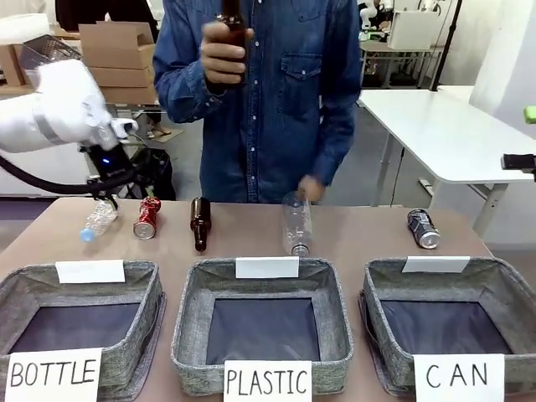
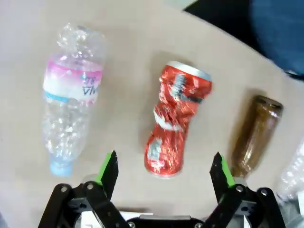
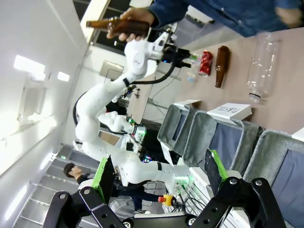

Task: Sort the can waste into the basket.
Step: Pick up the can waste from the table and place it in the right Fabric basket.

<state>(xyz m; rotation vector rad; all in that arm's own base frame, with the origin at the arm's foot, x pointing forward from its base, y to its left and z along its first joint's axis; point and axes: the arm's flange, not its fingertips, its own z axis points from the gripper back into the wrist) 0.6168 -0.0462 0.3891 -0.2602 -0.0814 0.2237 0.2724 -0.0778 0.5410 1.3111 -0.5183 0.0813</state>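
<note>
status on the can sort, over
Left gripper open over red can. Right gripper open, in the air. Black can lies beyond CAN basket. Plastic bottle and brown bottle flank red can, apart.

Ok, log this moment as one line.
left claw: open, facing red can | right claw: open, holding nothing | black can: on table | CAN basket: no cans seen inside

Robotics lab in an open hall. The white left arm (image 1: 50, 109), trailing black cabling, reaches over a brown table (image 1: 360, 239). Stacked cardboard boxes (image 1: 117, 50) stand behind it, and a white work table (image 1: 435, 134) is off to the side. The right wrist view shows ceiling strip lights (image 3: 26, 64) and a paned wall.
</note>
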